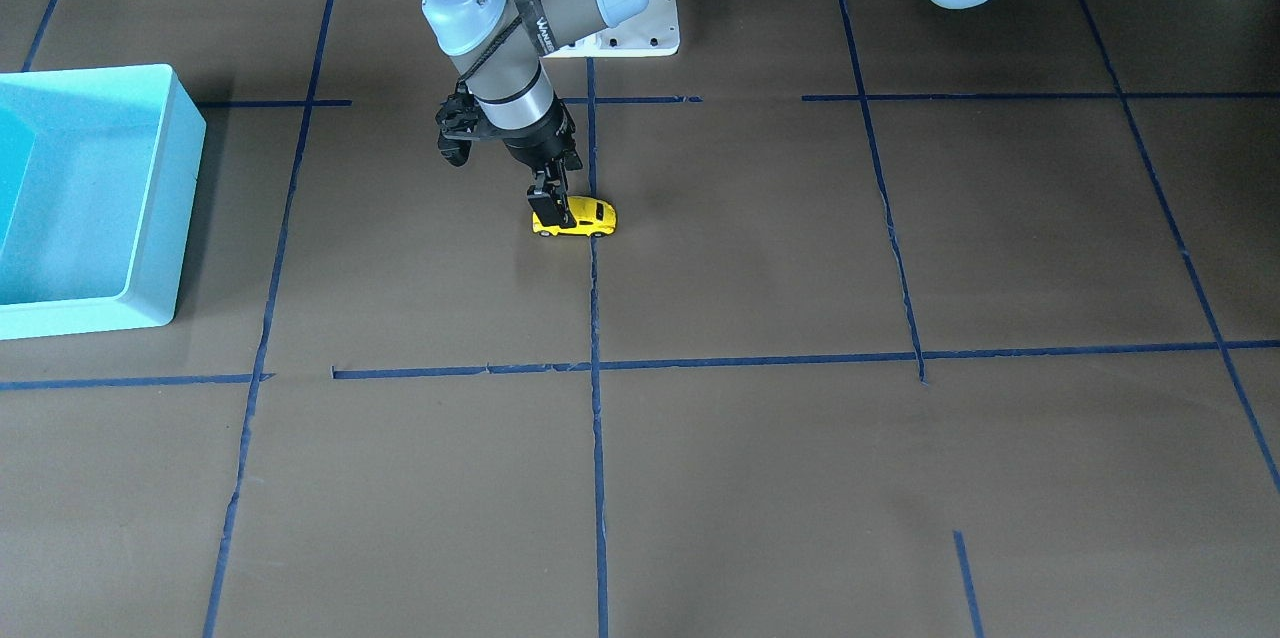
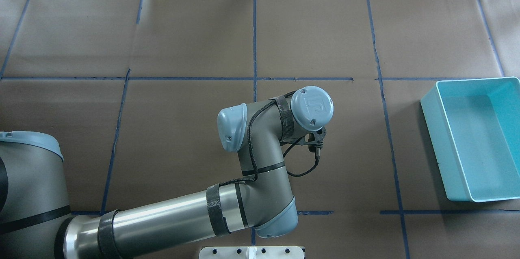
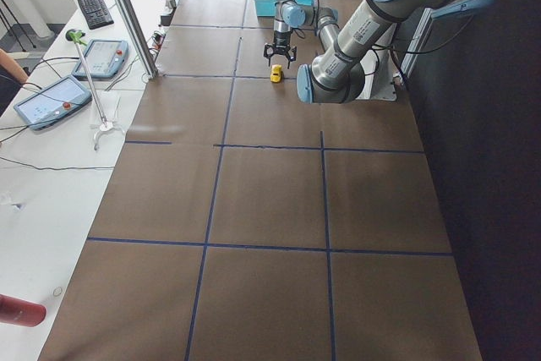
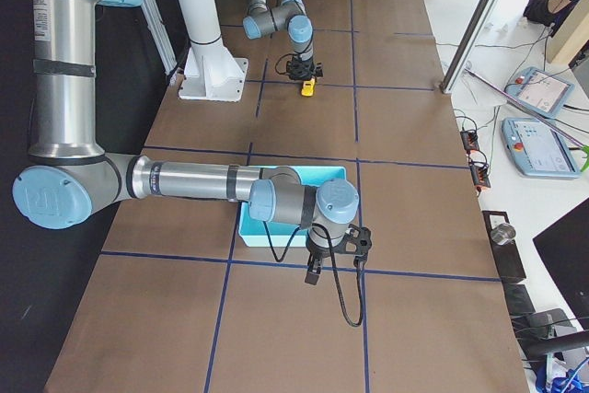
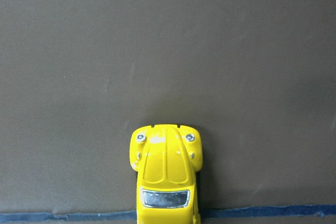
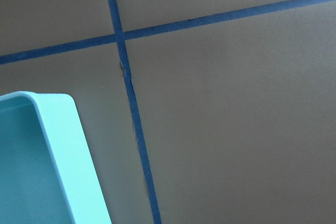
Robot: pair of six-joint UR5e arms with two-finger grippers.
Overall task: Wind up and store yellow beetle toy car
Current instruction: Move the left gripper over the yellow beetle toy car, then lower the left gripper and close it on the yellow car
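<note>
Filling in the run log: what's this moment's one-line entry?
left end effector: at yellow beetle toy car, gripper open | car: on table, outside turquoise bin | right end effector: near bin, state unclear

Toy car (image 5: pixel 164 174) rear off-frame below

You see the left arm (image 2: pixel 260 157) reach in from the lower left corner and bend upward, its round blue-grey wrist cap (image 2: pixel 312 106) over the middle of the brown table (image 2: pixel 183 35). A black cable (image 2: pixel 302 173) loops beside the wrist. The bin (image 2: pixel 479 141) sits well apart at the right edge.
</note>
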